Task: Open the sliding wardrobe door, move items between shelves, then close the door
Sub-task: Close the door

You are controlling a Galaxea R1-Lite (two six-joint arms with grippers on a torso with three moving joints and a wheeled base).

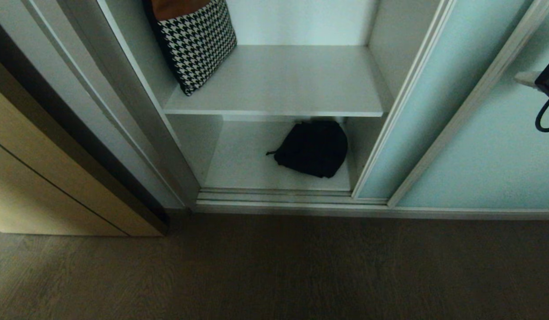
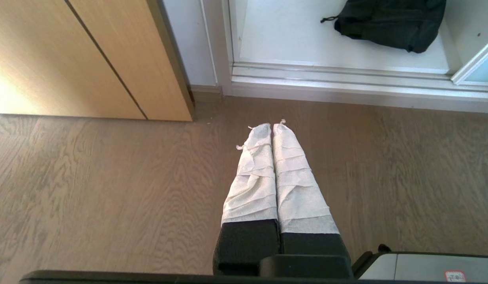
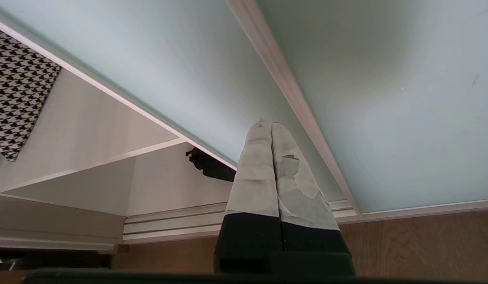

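Observation:
The sliding wardrobe door (image 1: 434,111), frosted pale blue-green glass in a thin silver frame, stands slid to the right, leaving the wardrobe open. A lumpy black bag (image 1: 313,149) lies on the bottom shelf (image 1: 243,164), toward its right side, under the upper shelf (image 1: 292,84). My right gripper (image 1: 521,78) is at the far right, in front of the glass, shut and empty. In the right wrist view its tips (image 3: 269,125) point at the door (image 3: 181,79), and the bag (image 3: 208,165) peeks out past the door's edge. My left gripper (image 2: 272,126) hangs shut over the floor, short of the bag (image 2: 390,19).
A houndstooth cushion (image 1: 196,42) leans on the left of the upper shelf. A tan wood-grain panel (image 1: 48,178) stands at the left. The silver door track (image 1: 274,195) runs along the wardrobe's base, and wooden floor (image 1: 274,266) lies in front.

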